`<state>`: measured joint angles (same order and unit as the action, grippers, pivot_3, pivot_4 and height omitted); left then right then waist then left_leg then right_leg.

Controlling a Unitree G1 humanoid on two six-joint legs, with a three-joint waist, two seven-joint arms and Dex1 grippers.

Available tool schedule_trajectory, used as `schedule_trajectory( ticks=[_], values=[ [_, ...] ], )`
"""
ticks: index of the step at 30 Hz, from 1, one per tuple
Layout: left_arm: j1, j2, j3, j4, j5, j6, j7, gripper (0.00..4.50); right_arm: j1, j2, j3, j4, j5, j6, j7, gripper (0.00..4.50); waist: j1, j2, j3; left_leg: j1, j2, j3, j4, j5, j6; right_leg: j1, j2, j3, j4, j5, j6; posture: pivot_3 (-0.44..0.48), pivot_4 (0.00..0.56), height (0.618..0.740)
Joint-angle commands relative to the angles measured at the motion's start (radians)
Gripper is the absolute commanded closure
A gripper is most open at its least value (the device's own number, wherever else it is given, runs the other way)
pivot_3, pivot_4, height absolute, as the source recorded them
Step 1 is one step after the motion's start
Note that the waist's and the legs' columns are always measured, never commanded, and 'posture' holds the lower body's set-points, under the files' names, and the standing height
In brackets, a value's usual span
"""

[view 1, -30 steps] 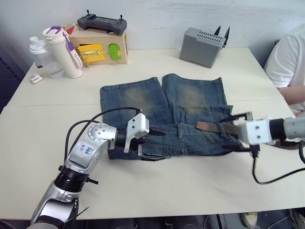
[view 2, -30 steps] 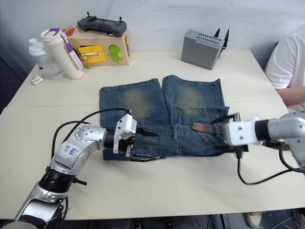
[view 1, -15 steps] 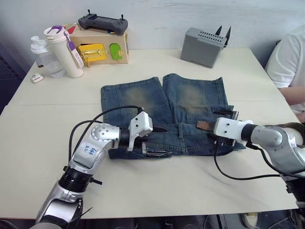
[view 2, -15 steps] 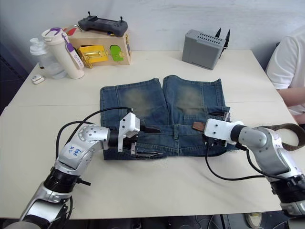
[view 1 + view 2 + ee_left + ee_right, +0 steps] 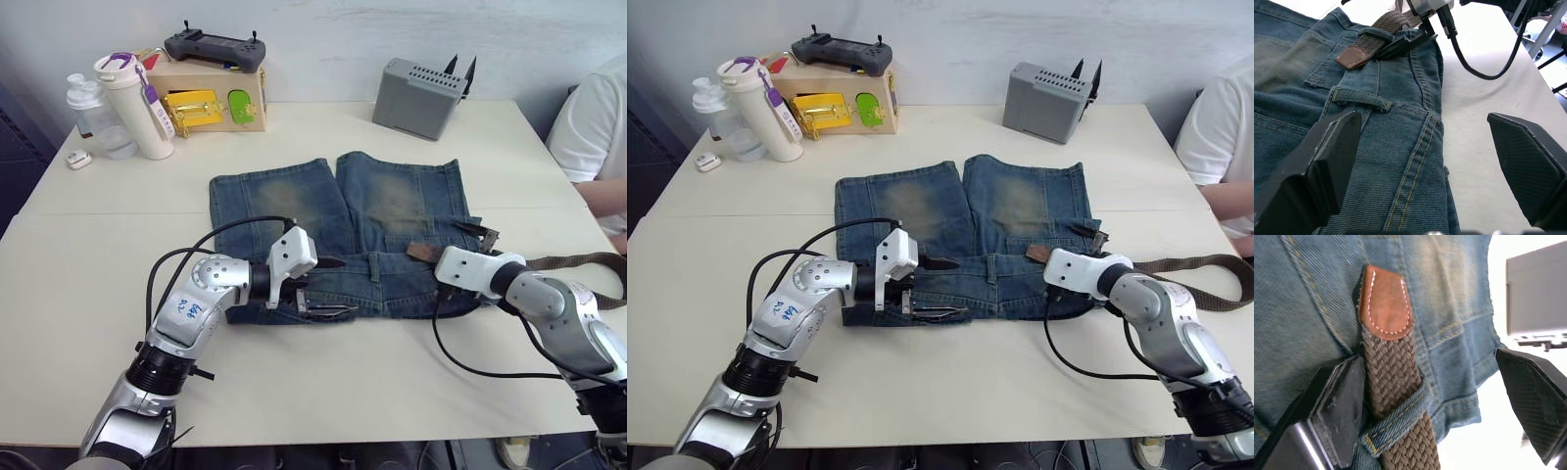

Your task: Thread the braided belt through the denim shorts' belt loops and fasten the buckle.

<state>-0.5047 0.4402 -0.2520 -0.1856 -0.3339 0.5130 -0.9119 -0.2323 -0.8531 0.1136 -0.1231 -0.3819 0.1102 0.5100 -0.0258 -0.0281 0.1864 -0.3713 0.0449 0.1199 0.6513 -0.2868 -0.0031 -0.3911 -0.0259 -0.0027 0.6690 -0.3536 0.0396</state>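
While the denim shorts (image 5: pixel 338 235) lie flat on the table (image 5: pixel 88 255), the braided belt (image 5: pixel 1398 396) has its tan tip poked through one of the belt loops (image 5: pixel 1396 423) right in front of the right gripper (image 5: pixel 1432 401), whose fingers are spread wide, one finger (image 5: pixel 1337 406) resting beside the belt. Belt's tail runs off behind that arm. Left gripper (image 5: pixel 1425 161) is gaping too, straddling the waistband edge at the shorts' other end, holding nothing.
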Motion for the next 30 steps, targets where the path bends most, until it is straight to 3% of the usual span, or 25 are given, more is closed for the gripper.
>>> schedule_trajectory(
  ticks=[1, 3, 4, 5, 8, 22, 30],
  values=[
    [-0.014, -0.002, 0.014, -0.024, -0.006, -0.007, 0.002, 0.0, 0.015, 0.018, -0.007, -0.024, -0.032, 0.004, -0.02, 1.72, -0.001, 0.0, 0.0, 0.0, 0.0, 0.0, 0.0, 0.0, 0.0, 0.0, 0.0, 0.0, 0.0, 0.0, 0.0, 0.0, 0.15, 0.735],
    [-0.015, -0.001, 0.015, -0.022, -0.005, -0.007, 0.004, 0.0, 0.019, 0.03, -0.01, -0.031, -0.04, 0.004, -0.022, 2.75, -0.001, 0.0, 0.0, 0.0, 0.0, 0.0, -0.001, 0.0, 0.0, -0.001, 0.0, 0.0, 0.0, 0.0, 0.0, 0.0, 0.15, 0.735],
    [-0.015, -0.001, 0.016, -0.023, -0.005, -0.007, 0.005, 0.0, 0.02, 0.033, -0.009, -0.032, -0.045, 0.004, -0.022, 2.94, -0.002, 0.0, 0.0, 0.0, 0.0, 0.0, -0.001, 0.0, -0.001, -0.001, 0.0, 0.0, 0.0, 0.0, 0.0, 0.0, 0.15, 0.735],
    [-0.015, -0.001, 0.016, -0.024, -0.005, -0.006, 0.005, 0.0, 0.021, 0.036, -0.01, -0.033, -0.05, 0.004, -0.021, 3.52, -0.002, 0.0, 0.0, 0.0, 0.0, 0.0, -0.001, 0.0, -0.001, -0.001, 0.0, 0.0, 0.0, 0.0, 0.0, 0.0, 0.15, 0.735],
    [-0.017, -0.001, 0.017, -0.024, -0.006, -0.005, 0.007, 0.0, 0.021, 0.048, -0.009, -0.03, -0.059, -0.004, -0.025, 4.43, -0.002, 0.0, 0.0, 0.0, 0.0, 0.001, -0.001, 0.0, -0.001, -0.001, 0.0, 0.0, 0.0, 0.0, 0.0, 0.0, 0.15, 0.735],
    [-0.02, 0.011, 0.024, -0.019, 0.0, -0.007, 0.004, 0.0, 0.087, 0.159, -0.014, -0.012, 0.048, -0.428, -0.131, 4.43, -0.003, 0.0, 0.0, 0.0, 0.0, 0.001, -0.002, 0.0, -0.001, -0.001, 0.001, 0.001, 0.0, 0.0, 0.0, 0.0, 0.15, 0.735],
    [-0.017, 0.027, 0.035, -0.033, -0.001, 0.004, 0.003, 0.0, 0.092, 0.137, -0.02, 0.137, -0.097, -0.554, -0.248, 4.43, -0.003, 0.0, 0.0, 0.001, 0.0, 0.002, -0.002, 0.001, -0.001, -0.001, 0.001, 0.002, 0.0, 0.0, 0.0, 0.0, 0.15, 0.735]
  ],
)
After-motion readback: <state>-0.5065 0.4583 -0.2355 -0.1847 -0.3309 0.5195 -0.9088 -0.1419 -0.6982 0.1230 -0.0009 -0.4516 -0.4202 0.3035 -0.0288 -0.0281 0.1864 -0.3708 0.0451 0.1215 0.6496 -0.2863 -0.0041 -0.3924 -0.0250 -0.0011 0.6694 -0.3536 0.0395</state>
